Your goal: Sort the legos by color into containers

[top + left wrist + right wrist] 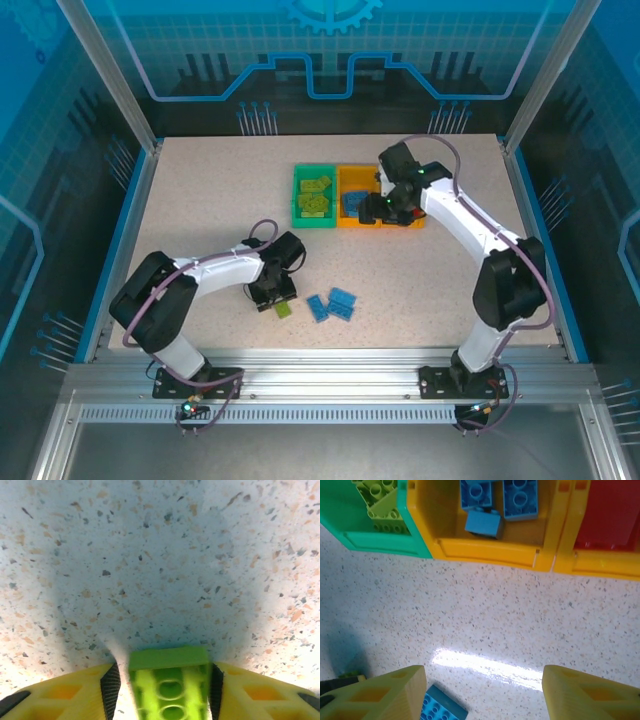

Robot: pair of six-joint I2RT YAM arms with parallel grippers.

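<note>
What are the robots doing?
Sorting legos by color. The left arm has its jaws either side of a green lego on the table. The right arm holds open, empty jaws near the middle bin. Greens lie in the green bin, blues in the middle one; more blues lie on the table.

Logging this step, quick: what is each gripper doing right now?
Left gripper: jaws around a lime green lego on the table; firm grip cannot be told.
Right gripper: open, holding nothing.

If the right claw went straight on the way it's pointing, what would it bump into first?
Probably the bare speckled tabletop, just short of the middle yellow bin; depth is hard to judge.
</note>
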